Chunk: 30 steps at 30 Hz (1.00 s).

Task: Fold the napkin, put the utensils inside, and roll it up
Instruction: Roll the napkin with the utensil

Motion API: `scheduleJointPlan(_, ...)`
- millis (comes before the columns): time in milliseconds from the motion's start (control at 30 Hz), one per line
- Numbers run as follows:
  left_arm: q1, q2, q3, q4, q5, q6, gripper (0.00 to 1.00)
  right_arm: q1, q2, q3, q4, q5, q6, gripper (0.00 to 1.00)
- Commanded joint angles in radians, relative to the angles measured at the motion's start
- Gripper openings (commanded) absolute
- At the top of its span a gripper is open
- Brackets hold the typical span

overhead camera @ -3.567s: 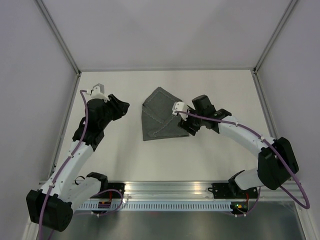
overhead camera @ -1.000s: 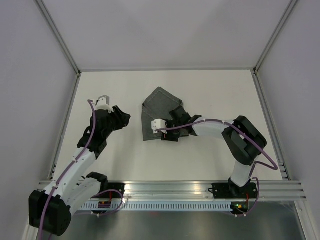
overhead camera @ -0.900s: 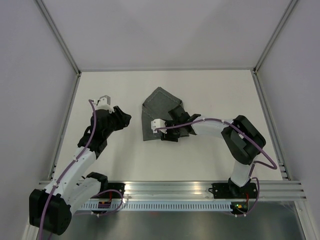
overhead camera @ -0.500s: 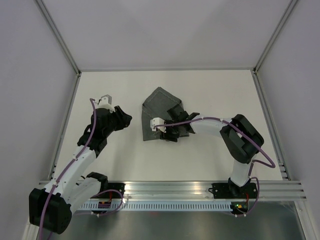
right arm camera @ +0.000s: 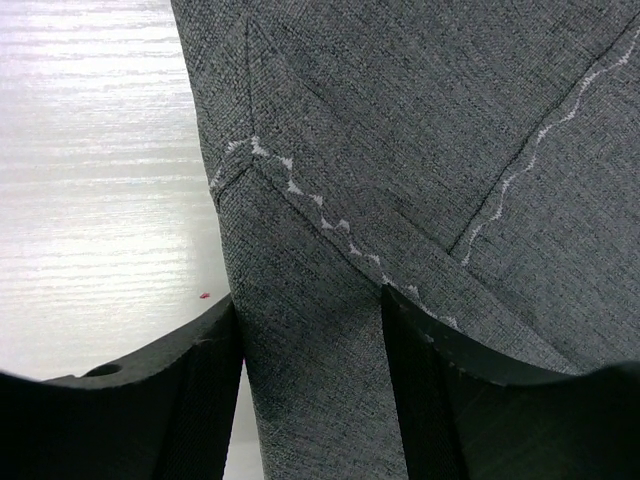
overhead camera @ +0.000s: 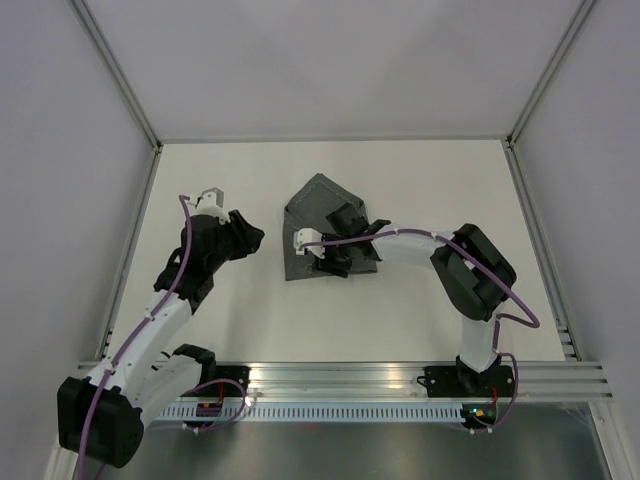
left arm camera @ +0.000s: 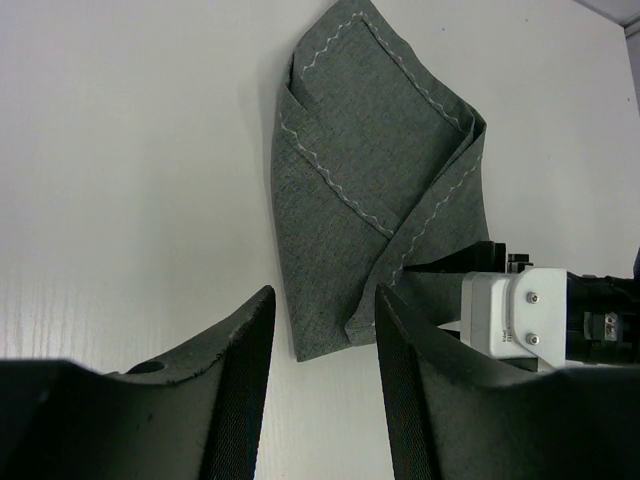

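The dark grey napkin lies folded into an uneven pointed shape in the middle of the table, with pale stitching along its flaps. My right gripper is down on its lower part. In the right wrist view a folded edge of the napkin fills the gap between the fingers of that gripper, which stand apart. My left gripper hovers left of the napkin, open and empty, aimed at the lower left corner. The utensils are out of view.
The white table is bounded by metal frame rails and pale walls on three sides. The right arm's elbow rises to the right of the napkin. A small grey camera mount sits on top of the left gripper.
My right gripper has slid left across the lower part of the napkin, and its elbow has followed. The napkin keeps its shape. The left arm has barely moved.
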State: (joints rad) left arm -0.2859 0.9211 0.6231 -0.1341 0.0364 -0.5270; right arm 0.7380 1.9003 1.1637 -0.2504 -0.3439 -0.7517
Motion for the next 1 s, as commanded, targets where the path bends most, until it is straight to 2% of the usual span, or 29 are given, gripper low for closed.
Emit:
scheduleJointPlan(0,-0.002,-0.008,0.047,-0.013,0.022,0.048,0.5,0.008,0.049,0.036,-0.055,0.037,0.008,0.61)
scheduleJointPlan(200,-0.002,-0.031,0.049,-0.024,0.019,0.055,0.5,0.008,0.054,0.051,-0.098,0.04,0.015,0.59)
scheduleJointPlan(467,-0.004,-0.077,0.032,-0.028,0.028,0.051,0.5,0.017,0.103,0.111,-0.194,0.025,0.046,0.52)
scheduleJointPlan(700,-0.002,-0.123,0.023,-0.033,0.037,0.051,0.51,0.015,0.129,0.131,-0.243,0.036,0.051,0.42)
scheduleJointPlan(833,-0.002,-0.14,0.001,-0.016,0.056,0.047,0.5,0.014,0.14,0.131,-0.276,0.025,0.052,0.31)
scheduleJointPlan(967,-0.025,-0.172,-0.031,0.017,0.053,0.044,0.5,0.006,0.154,0.146,-0.322,-0.015,0.066,0.24)
